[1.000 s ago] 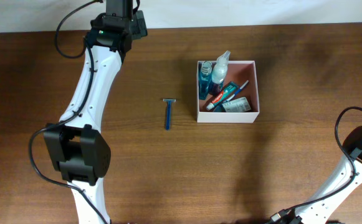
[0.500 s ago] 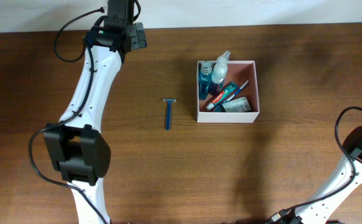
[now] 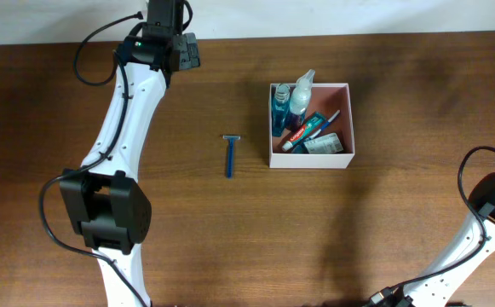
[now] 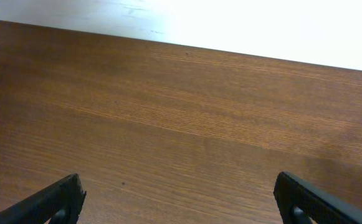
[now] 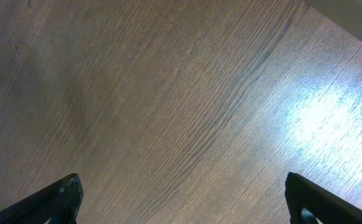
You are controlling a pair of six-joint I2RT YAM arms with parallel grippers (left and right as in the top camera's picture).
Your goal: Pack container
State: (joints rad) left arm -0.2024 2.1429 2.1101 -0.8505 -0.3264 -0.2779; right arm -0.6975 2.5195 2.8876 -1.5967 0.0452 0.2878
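Hovering over the table (image 4: 168, 112), the left claw (image 4: 181, 208) gapes wide, empty; the right claw (image 5: 184, 208) is spread just as wide. The container (image 3: 311, 159), toiletries (image 3: 302, 115) inside, sits well apart from both, with a razor (image 3: 229, 156) near it on the left claw's side.

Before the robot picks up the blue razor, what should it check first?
1. Razor lies flat and alone on the table, left of the container: ok.
2. Left hand open and empty: ok.
3. Right hand open and empty: ok.
4. A hand above the razor: not ok; both wrist views show only bare wood.
5. Room in the container: probably ok; bare floor shows beside the toiletries.
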